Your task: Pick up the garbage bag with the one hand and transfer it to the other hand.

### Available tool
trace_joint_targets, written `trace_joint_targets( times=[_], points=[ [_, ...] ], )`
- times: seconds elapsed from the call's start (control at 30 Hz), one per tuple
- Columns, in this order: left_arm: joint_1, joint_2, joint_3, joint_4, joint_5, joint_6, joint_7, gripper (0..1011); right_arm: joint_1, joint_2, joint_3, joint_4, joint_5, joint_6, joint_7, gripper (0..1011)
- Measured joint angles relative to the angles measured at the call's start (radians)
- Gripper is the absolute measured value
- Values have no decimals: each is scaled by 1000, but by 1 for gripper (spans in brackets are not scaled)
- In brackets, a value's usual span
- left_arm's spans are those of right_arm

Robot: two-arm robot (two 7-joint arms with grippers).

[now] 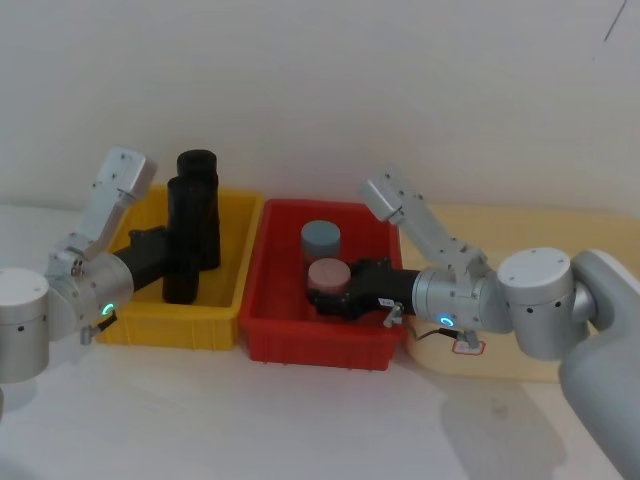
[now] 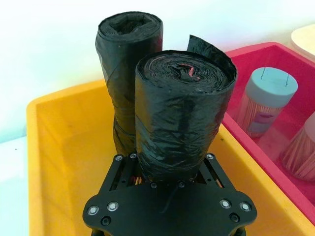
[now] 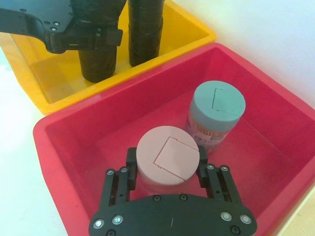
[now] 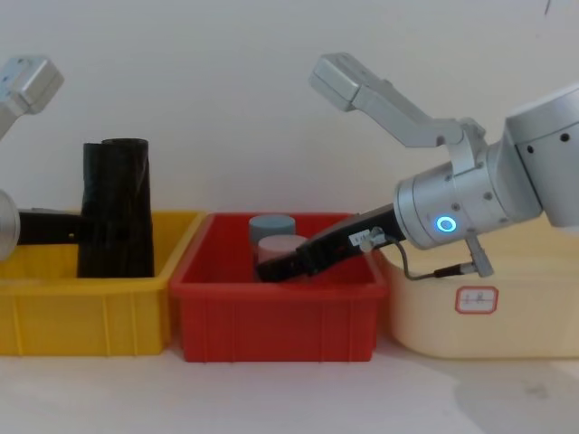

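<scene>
Left end effector clenches the upright garbage bag mid-body in the yellow crate, probably leaving its top free for handover. Right end effector hovers at the pink jar, grip unclear.

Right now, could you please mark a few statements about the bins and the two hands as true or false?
1. Two black rolls, a front roll and a back roll, stand in the yellow bin. True.
2. The left hand grips the front roll. True.
3. The right hand is in the yellow bin. False: it is in the red crate, at the pink-lidded jar.
4. The red crate holds three jars. False: two, the pink-lidded jar and a blue-lidded jar.
</scene>
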State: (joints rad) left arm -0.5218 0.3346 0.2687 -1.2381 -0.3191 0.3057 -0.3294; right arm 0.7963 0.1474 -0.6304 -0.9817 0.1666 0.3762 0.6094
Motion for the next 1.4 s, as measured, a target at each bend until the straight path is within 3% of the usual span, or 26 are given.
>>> trace_joint_targets(
  times=[0.27, 0.67, 0.9, 1.13, 1.4],
  points=[
    [2, 14, -4, -50, -1, 4, 1, 402, -37, 22, 13, -74, 11, -14, -18, 666],
    [-14, 67, -14, -187, -16, 11, -44, 402, -141, 94, 67, -332, 43, -46, -68, 666],
    [-36, 92, -27, -243, -40, -27, -90, 402, -190, 129, 104, -456, 45, -61, -121, 666],
    [-58, 97, -35, -250, -75, -63, -140, 402, -229, 156, 139, -545, 27, -61, -189, 666],
    [-94, 90, -31, -202, -119, -104, -209, 402, -261, 175, 169, -606, -11, -43, -268, 666]
  ],
)
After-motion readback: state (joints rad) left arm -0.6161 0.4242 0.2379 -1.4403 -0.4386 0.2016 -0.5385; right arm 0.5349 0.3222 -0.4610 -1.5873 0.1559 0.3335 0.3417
